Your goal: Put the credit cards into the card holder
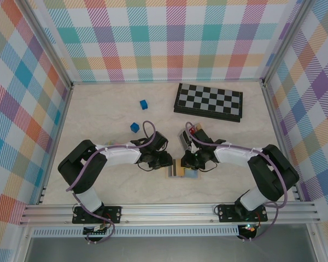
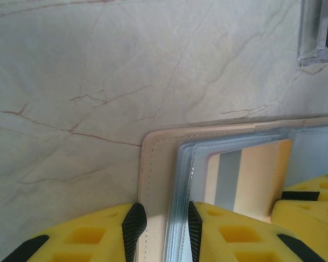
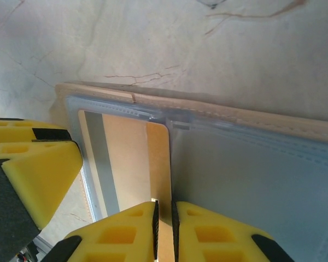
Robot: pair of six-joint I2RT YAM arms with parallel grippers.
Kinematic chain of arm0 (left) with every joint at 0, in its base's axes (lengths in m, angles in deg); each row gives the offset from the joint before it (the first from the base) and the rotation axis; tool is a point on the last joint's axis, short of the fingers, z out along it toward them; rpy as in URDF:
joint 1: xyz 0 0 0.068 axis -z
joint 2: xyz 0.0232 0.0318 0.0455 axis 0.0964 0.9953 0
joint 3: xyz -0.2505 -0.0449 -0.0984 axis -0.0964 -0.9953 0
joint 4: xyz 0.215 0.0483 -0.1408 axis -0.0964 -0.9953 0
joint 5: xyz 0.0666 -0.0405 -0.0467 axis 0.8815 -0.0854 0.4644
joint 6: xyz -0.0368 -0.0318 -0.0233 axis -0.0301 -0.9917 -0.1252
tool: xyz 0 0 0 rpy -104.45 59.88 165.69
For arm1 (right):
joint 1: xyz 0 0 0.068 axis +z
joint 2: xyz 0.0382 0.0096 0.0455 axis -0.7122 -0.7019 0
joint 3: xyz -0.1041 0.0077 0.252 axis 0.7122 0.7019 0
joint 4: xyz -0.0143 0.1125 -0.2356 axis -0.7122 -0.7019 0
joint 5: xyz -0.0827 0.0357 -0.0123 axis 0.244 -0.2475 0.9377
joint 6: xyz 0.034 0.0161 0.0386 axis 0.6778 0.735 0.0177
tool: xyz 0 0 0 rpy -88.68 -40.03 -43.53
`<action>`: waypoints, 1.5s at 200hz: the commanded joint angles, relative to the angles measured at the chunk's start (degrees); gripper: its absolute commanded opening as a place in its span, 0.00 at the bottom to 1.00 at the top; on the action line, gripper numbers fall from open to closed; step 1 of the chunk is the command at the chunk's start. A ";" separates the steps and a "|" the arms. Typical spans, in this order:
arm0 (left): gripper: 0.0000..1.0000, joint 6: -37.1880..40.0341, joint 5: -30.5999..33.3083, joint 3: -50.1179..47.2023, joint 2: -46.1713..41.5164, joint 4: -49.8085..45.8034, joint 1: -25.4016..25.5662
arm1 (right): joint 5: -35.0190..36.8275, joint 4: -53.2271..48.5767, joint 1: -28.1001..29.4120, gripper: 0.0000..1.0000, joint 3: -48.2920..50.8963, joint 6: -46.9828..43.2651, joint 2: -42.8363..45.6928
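Note:
The tan card holder (image 1: pixel 180 172) lies open near the table's front edge, between my two grippers. My left gripper (image 2: pixel 164 221) is shut on its left side, with the tan cover (image 2: pixel 156 164) and the stacked blue-grey sleeves between the pads. A pale credit card (image 3: pixel 126 158) with a grey stripe sits partly inside a clear sleeve. My right gripper (image 3: pixel 164 210) is shut on the card's bare orange-tan edge. The same credit card (image 2: pixel 251 174) appears in the left wrist view. In the top view my left gripper (image 1: pixel 163 162) and right gripper (image 1: pixel 190 162) nearly touch over the holder.
A clear plastic case (image 1: pixel 189 133) with a red card stands just behind the right gripper. A black-and-white chessboard (image 1: pixel 209 102) lies at the back right. Two blue cubes (image 1: pixel 144 103) (image 1: pixel 134 126) sit behind the left arm. Plaid walls enclose the table.

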 commanded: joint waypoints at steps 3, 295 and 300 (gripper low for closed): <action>0.33 -0.34 -1.78 -0.86 2.54 1.95 1.25 | -4.27 3.41 0.65 0.16 -1.83 0.73 -1.67; 0.38 1.26 6.74 3.20 -1.41 -5.00 1.52 | 24.11 -25.27 -3.90 0.39 -20.82 -21.34 2.72; 0.38 1.15 7.40 3.72 -1.56 -5.01 1.44 | 24.47 -25.45 -3.90 0.39 -22.06 -22.27 1.33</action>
